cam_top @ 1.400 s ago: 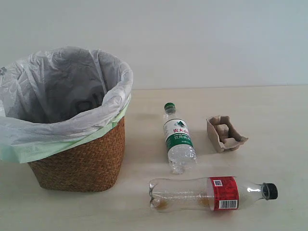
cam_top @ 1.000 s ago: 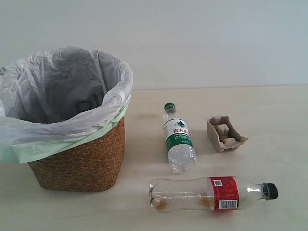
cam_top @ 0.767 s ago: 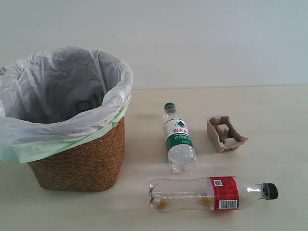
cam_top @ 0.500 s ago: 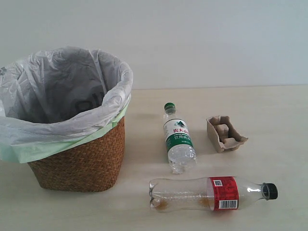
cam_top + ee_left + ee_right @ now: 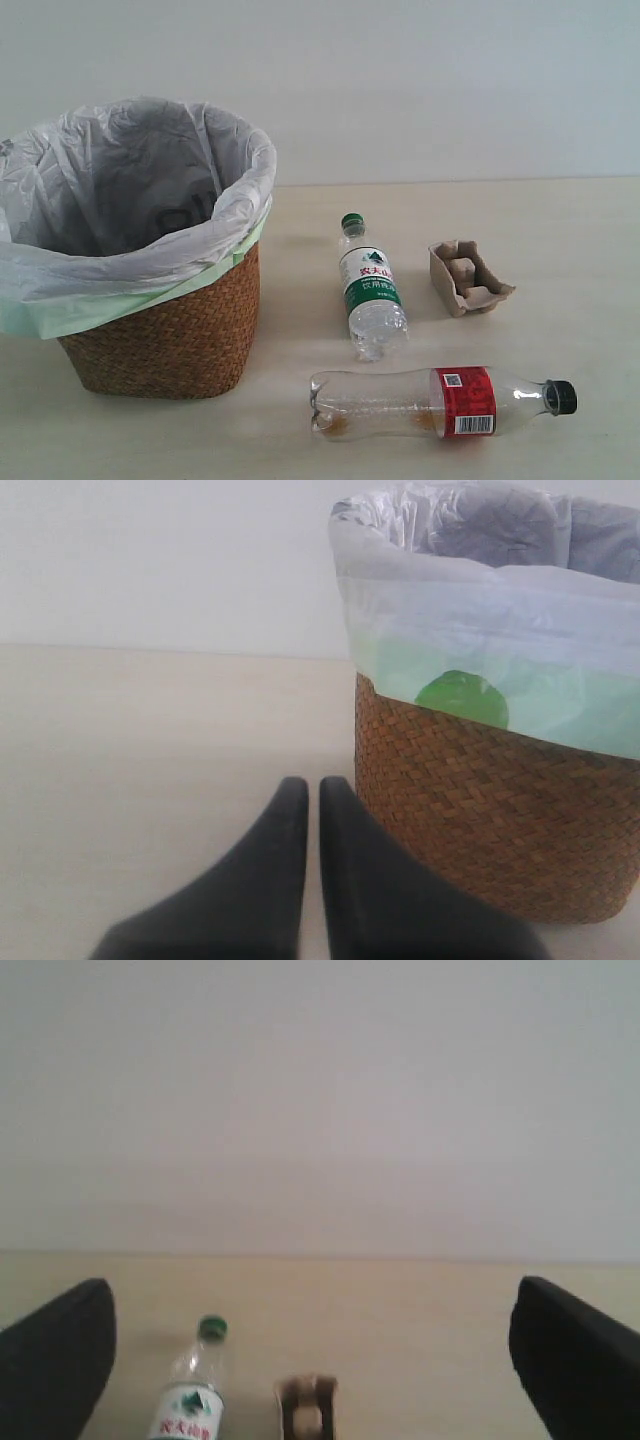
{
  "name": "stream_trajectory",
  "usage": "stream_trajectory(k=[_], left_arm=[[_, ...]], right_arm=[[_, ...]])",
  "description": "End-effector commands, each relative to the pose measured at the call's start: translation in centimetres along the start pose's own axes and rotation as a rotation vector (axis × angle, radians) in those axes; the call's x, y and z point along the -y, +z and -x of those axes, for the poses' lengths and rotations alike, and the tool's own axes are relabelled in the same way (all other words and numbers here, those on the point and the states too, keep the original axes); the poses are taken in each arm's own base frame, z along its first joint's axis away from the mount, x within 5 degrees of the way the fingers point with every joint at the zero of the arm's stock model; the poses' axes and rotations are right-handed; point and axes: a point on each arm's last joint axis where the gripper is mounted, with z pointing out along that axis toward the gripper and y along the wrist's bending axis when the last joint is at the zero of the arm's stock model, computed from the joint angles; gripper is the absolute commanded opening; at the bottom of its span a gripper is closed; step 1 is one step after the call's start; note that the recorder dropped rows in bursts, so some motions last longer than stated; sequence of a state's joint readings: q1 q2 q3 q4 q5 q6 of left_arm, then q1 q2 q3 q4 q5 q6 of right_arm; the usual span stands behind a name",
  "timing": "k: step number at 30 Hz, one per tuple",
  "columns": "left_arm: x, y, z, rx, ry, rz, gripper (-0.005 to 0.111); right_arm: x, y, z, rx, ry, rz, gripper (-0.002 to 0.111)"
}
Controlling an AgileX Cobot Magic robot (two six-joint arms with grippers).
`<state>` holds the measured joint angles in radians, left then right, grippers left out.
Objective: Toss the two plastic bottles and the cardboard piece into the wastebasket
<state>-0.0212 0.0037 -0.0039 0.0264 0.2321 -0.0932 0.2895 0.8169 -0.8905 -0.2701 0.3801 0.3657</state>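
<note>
Waiting on the first pick: nothing binned yet

All three items lie on the pale wooden bench (image 5: 560,220), so by my reading none of the task is done. The brown woven wicker wastebasket (image 5: 170,340), lined with a translucent white-grey plastic bag with a pale green edge, stands at the left of the exterior view. The part of its lining that shows holds nothing. Near it, to the right, lies the shorter clear plastic bottle with the green cap and green-white label (image 5: 372,295), cap pointing away from the camera. Just beside that bottle, further right, sits the small tan-brown moulded cardboard piece with torn edges (image 5: 467,277). The longer clear bottle with the black cap and red label (image 5: 440,402) lies crosswise nearer the camera, apart from both.

The left pincer (image 5: 305,785) has its dark fingers drawn almost together with only a thin gap, holding nothing, close by the basket's wicker wall. The right pincer (image 5: 310,1290) is spread wide and empty, facing the green-capped bottle and the cardboard. Three throws remain — both bottles and the cardboard
</note>
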Motion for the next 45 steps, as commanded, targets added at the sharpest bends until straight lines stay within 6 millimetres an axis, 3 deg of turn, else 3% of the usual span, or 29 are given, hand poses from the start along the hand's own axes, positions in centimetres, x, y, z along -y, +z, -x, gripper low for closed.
stream_trajectory(k=[1,3,4,8,9,20,30,39,42,45], left_arm=[[0.0,0.0,-0.1,-0.001,0.000,0.000,0.004],[0.0,0.0,-0.1,-0.001,0.000,0.000,0.004],[0.0,0.0,-0.1,-0.001,0.000,0.000,0.004],[0.0,0.0,-0.1,-0.001,0.000,0.000,0.004],[0.0,0.0,-0.1,-0.001,0.000,0.000,0.004],[0.0,0.0,-0.1,-0.001,0.000,0.000,0.004],[0.0,0.0,-0.1,-0.001,0.000,0.000,0.004],[0.0,0.0,-0.1,-0.001,0.000,0.000,0.004],[0.0,0.0,-0.1,-0.001,0.000,0.000,0.004],[0.0,0.0,-0.1,-0.001,0.000,0.000,0.004]], right_arm=[[-0.1,4.6,-1.3,-0.223,-0.013,-0.052,0.105],[-0.2,6.5,-2.1,-0.283,-0.020,-0.060,0.105],[-0.3,8.6,-3.2,-0.343,-0.038,-0.066,0.105],[-0.5,12.1,-5.5,-0.461,-0.025,-0.079,0.105],[-0.8,13.8,-6.9,-0.497,-0.028,-0.064,0.105],[-1.3,23.4,-15.0,-0.699,-0.091,-0.025,0.105],[-2.1,26.7,-19.6,-0.777,-0.183,0.025,0.105],[-2.2,27.9,-20.5,-0.816,-0.182,0.014,0.105],[-2.2,28.0,-20.9,-0.828,-0.188,0.013,0.098],[-2.0,28.2,-21.8,-0.849,-0.219,0.016,0.078]])
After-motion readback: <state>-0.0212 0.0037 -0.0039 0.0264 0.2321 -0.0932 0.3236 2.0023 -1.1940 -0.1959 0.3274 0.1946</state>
